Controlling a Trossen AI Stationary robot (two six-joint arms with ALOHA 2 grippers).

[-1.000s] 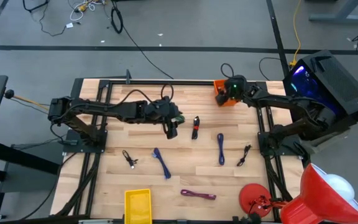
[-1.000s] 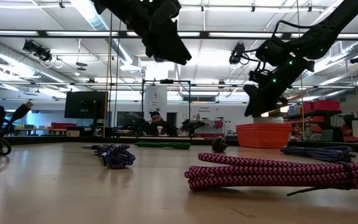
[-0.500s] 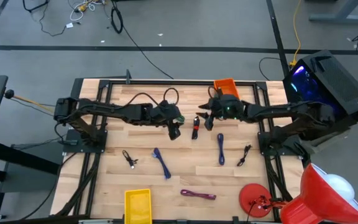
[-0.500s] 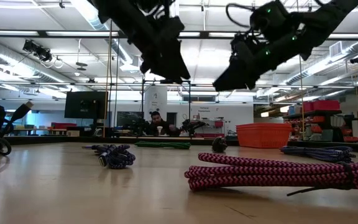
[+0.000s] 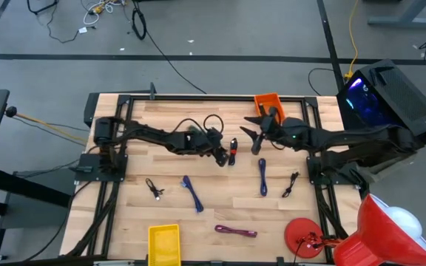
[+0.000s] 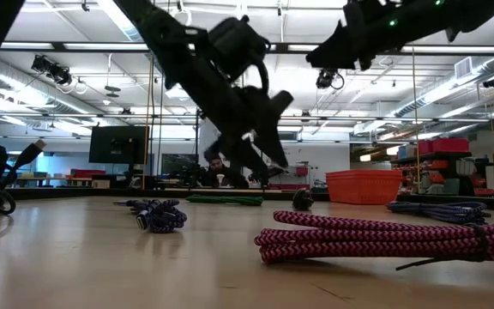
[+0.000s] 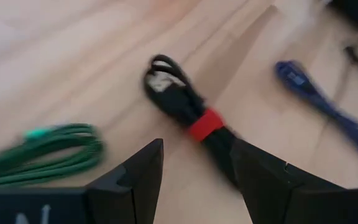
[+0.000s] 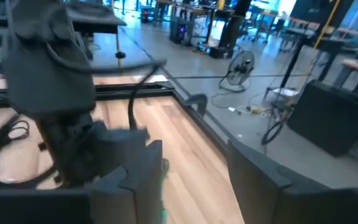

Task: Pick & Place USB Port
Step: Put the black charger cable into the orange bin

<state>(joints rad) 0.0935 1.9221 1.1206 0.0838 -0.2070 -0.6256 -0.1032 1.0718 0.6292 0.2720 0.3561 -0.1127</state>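
Left gripper [image 7: 191, 171] over the black cable [image 7: 188, 109] with the red band

Its fingers [image 7: 135, 177] are spread, the cable on the table [image 5: 168, 177] between them, seemingly untouched. Right gripper [image 5: 254, 138] hovers near, fingers apart.

I work in a big open robotics lab. My wooden table [image 5: 220, 203] stands on a grey floor strewn with loose cables [image 5: 98, 10]. Past its edge I see an exposed ceiling with ducts [image 6: 7, 67] and strip lights [image 6: 127, 17], a dark monitor [image 6: 117, 144], benches of equipment, a floor fan [image 8: 240, 65], and a person [image 6: 217, 171] seated at a desk.
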